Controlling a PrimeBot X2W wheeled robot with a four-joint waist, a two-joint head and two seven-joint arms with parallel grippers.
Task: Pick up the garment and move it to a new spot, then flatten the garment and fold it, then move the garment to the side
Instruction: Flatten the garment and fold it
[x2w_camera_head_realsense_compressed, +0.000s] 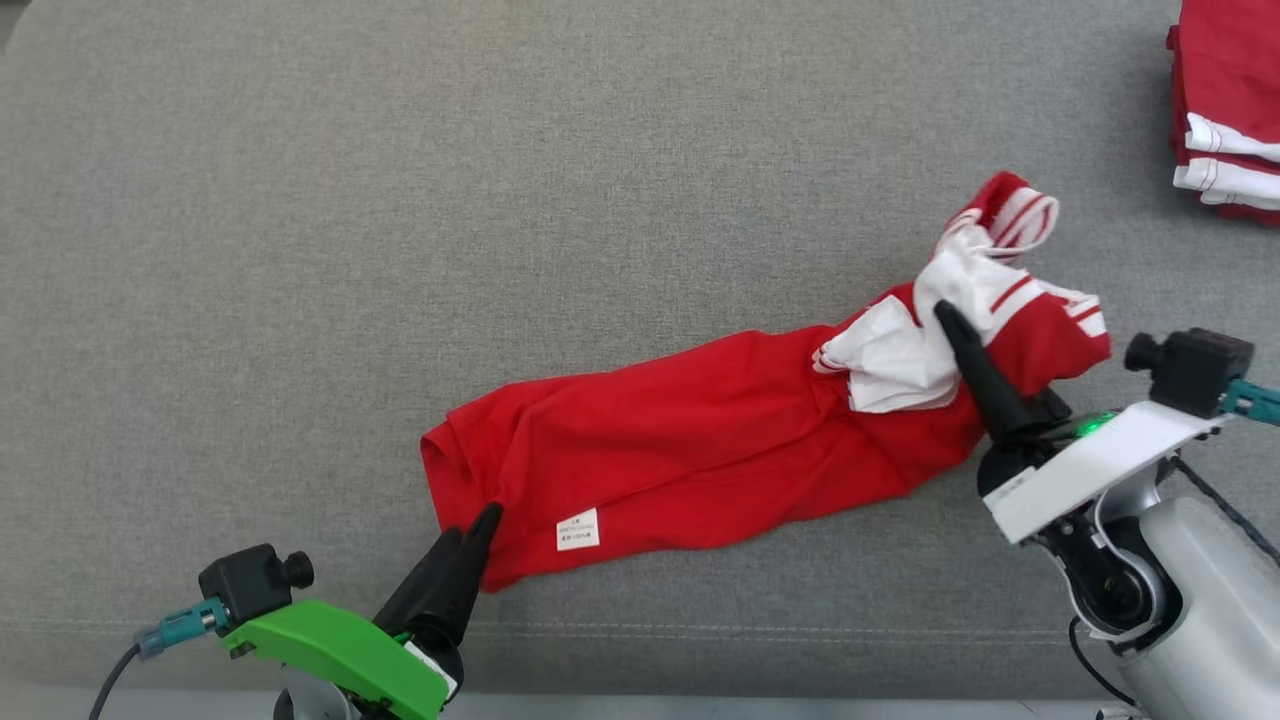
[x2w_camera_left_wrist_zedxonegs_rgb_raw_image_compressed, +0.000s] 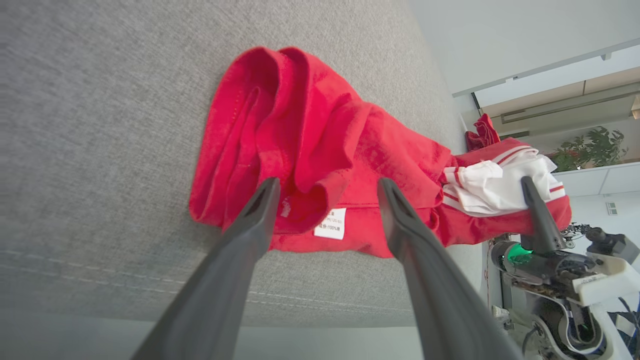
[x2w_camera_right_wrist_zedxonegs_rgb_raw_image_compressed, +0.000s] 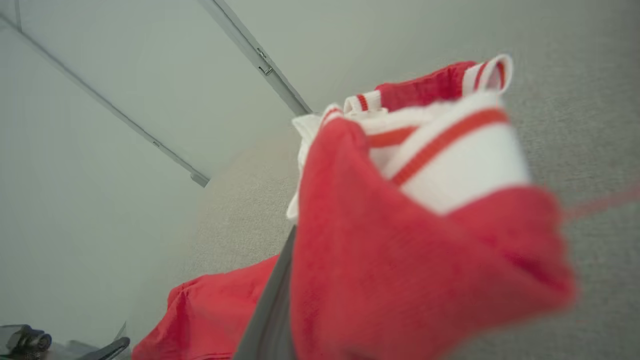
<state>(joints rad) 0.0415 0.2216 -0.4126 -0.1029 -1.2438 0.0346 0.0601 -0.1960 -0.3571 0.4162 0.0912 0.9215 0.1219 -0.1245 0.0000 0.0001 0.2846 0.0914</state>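
Observation:
The garment (x2w_camera_head_realsense_compressed: 700, 440) is a red shirt with white, red-striped trim, lying stretched out in a long rumpled band across the grey cushion (x2w_camera_head_realsense_compressed: 400, 200). Its white label (x2w_camera_head_realsense_compressed: 577, 529) faces up near the left end. My right gripper (x2w_camera_head_realsense_compressed: 948, 318) is shut on the bunched white-and-red trim at the right end, lifting that end slightly. In the right wrist view the fabric (x2w_camera_right_wrist_zedxonegs_rgb_raw_image_compressed: 425, 260) drapes over my fingers, and one dark finger (x2w_camera_right_wrist_zedxonegs_rgb_raw_image_compressed: 270, 305) shows beside it. My left gripper (x2w_camera_head_realsense_compressed: 473, 525) is open at the garment's left hem. In the left wrist view its fingers straddle the hem and label (x2w_camera_left_wrist_zedxonegs_rgb_raw_image_compressed: 330, 223).
A stack of folded red-and-white garments (x2w_camera_head_realsense_compressed: 1225, 110) sits at the far right corner. The cushion's front edge with its seam (x2w_camera_head_realsense_compressed: 700, 632) runs just behind my left gripper. Bare grey fabric stretches to the left and far side.

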